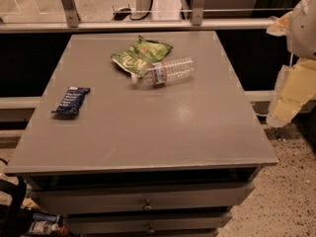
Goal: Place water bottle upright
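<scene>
The water bottle is clear and ribbed, with a blue, red and white label band. It lies on its side on the grey table, toward the back middle, with its cap end pointing left. Its cap end touches the green snack bag. My gripper hangs at the right edge of the view, beyond the table's right side and well away from the bottle. It holds nothing that I can see.
A green crinkled snack bag lies just behind and left of the bottle. A dark blue packet lies near the table's left edge. The table has drawers at the front. A railing runs behind it.
</scene>
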You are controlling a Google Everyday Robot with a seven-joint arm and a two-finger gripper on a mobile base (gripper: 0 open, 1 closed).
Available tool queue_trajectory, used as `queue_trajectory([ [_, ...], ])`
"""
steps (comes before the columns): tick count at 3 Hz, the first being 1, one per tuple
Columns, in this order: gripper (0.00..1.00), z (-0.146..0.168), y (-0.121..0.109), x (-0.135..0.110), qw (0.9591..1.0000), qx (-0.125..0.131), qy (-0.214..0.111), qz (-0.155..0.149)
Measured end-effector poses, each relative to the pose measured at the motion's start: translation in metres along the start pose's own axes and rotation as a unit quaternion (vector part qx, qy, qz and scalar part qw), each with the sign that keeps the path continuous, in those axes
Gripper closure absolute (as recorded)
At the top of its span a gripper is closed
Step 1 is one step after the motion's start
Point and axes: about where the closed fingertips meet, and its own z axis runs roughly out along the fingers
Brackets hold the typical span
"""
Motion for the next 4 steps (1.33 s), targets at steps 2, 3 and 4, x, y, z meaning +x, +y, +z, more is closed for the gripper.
queue_trajectory([
  [2, 0.0, -0.004, -0.022, -0.01, 0.9994, 0.005, -0.02, -0.028],
  [3, 0.0, 0.001, -0.069, -0.054, 0.9945, 0.003, -0.062, -0.085],
  [4, 0.0, 0.013, -0.092, -0.088, 0.9895, -0.005, -0.087, -0.115],
])
